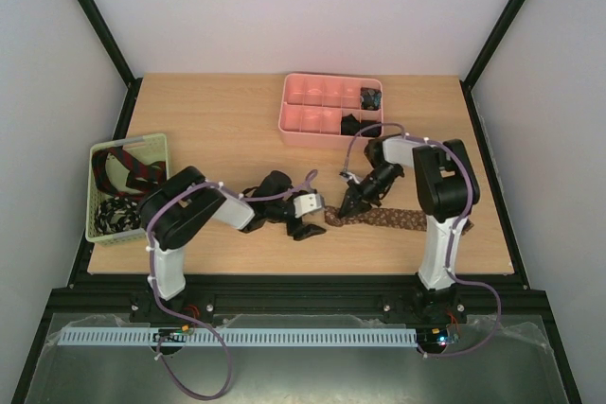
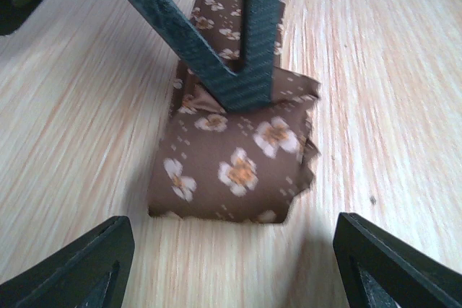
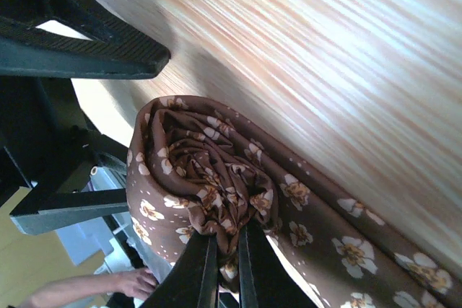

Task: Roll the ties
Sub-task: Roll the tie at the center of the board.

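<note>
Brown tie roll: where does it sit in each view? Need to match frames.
Top external: brown tie roll mid-table, at the left end of the flat tie length.
Left wrist: centre frame, lying on the wood.
Right wrist: left of centre, coil seen end-on.
Shared landmark: right gripper, shut on the roll.

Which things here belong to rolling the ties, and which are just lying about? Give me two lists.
Job in hand:
- brown floral tie, partly rolled
- right gripper, shut on its coil
- left gripper, open before it
- red-striped tie and black-and-white patterned tie, in the basket
- black coils, in the tray
- pink compartmented tray
- pale green slotted basket

Lying about:
- nothing on the table
</note>
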